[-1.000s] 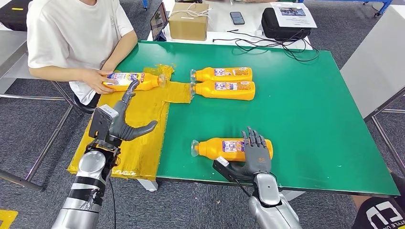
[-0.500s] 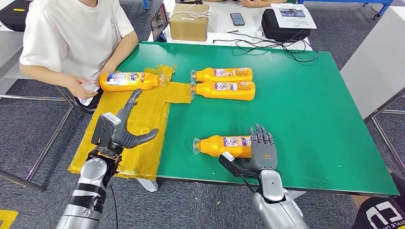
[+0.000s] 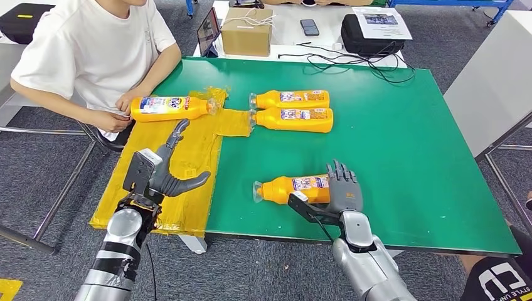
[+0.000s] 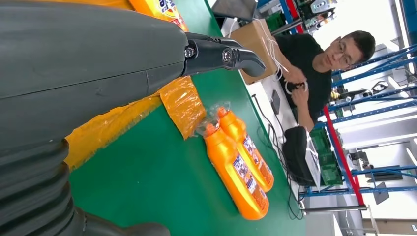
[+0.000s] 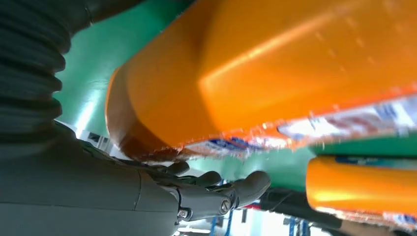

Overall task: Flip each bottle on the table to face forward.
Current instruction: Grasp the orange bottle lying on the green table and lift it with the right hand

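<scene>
Right hand point(image 3: 344, 191) cupped around base of near bottle point(image 3: 295, 187), lying on green table point(image 3: 401, 138), front edge. Left hand point(image 3: 164, 169) spread, empty, above yellow sheet point(image 3: 188, 157). Two bottles point(image 3: 295, 110) mid-table; fourth bottle point(image 3: 168, 107) beside person point(image 3: 94, 50).

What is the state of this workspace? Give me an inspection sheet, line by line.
Surface: green table with a yellow sheet over its left edge.
Job's things: four orange bottles lying down; near bottle in front of the right hand, paired bottles mid-table, far-left bottle on the sheet.
Clutter: nothing seen on the green.
Hands: right hand is closing on the near bottle's base; left hand spread above the sheet, holding nothing.
Cables: black cables along the far edge.
Surroundings: seated person, cardboard box, black case, phone.
</scene>
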Tool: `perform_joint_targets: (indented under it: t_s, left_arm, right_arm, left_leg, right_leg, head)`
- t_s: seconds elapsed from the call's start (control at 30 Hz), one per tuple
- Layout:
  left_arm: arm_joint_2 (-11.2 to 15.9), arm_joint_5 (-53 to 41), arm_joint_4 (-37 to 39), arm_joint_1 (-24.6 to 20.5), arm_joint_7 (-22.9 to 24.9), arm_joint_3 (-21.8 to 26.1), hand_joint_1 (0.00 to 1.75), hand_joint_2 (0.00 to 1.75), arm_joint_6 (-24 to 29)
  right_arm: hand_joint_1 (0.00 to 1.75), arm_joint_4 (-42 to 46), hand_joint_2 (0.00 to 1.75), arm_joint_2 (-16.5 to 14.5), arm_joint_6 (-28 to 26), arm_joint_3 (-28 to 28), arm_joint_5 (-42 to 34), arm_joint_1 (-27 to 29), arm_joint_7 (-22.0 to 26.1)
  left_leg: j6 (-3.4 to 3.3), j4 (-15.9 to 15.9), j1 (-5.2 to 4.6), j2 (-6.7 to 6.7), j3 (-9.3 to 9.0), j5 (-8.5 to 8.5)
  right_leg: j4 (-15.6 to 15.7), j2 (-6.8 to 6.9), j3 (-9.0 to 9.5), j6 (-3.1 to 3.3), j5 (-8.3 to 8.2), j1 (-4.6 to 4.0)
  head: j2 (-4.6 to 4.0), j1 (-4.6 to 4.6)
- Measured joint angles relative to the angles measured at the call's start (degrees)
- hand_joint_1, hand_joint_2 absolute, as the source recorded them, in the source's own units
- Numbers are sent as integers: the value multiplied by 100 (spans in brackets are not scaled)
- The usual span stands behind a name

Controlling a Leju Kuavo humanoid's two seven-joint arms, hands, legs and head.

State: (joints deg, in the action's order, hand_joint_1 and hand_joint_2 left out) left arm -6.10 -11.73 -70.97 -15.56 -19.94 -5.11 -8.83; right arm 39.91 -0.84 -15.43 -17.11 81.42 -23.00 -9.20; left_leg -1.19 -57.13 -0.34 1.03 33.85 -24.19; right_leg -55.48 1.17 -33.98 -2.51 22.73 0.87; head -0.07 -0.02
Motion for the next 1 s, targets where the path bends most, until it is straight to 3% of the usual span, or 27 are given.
perform_joint_targets:
  t_s: [0.07, 0.23, 0.67, 0.73, 0.83, 0.9, 1.0]
  left_arm:
    - [0, 61, 70, -48, 14, -13, 0, 175, -83]
    - [-7, 158, 507, -289, -25, -136, 0, 175, -166]
    - [-7, 148, 872, -589, -49, -281, 0, 175, -82]
    - [-5, 170, 898, -628, -45, -288, 0, 175, -78]
    - [-6, 378, 1027, -669, -43, -292, 0, 175, -113]
    - [-40, 697, 1164, -659, 50, -286, 0, 175, -196]
    - [-169, 1078, 1425, -555, 58, -274, 0, 175, -263]
  right_arm:
    - [174, -192, 175, 24, 131, 0, -166, -122, 273]
    - [175, -740, 175, 61, 325, -9, -435, -523, 910]
    - [175, -1302, 175, 16, 650, -206, -397, -990, 886]
    - [175, -1329, 175, -9, 761, -203, -694, -1015, 1276]
    - [175, -1304, 175, -57, 1045, -158, -1607, -1003, 2594]
    - [175, -1156, 175, -183, 1106, -158, -2221, -848, 3214]
    - [175, -789, 175, -381, 1148, -261, -2899, -523, 3422]
  left_leg:
    - [-1, 1, 0, 1, -16, -5]
    - [-11, 1, 0, 2, -22, 8]
    - [-11, 0, 1, 10, -35, 13]
    - [-11, 0, 2, 10, -39, 14]
    - [-1, 1, 5, 39, -55, 2]
    - [9, 2, 6, 73, -67, -11]
    - [15, 2, 8, 80, -70, -17]
  right_leg:
    - [1, 0, 0, 5, 6, 0]
    - [1, 0, 25, 4, -9, -1]
    - [2, -7, 74, 2, -22, -1]
    - [2, -7, 75, 2, -22, -2]
    - [2, -32, 94, 4, -25, -6]
    - [3, -68, 102, 5, -27, -7]
    - [3, -84, 93, 6, -23, -11]
  head:
    - [0, 0]
    - [0, 2]
    - [0, 1]
    - [0, 1]
    - [0, 4]
    - [0, 2]
    - [0, -2]
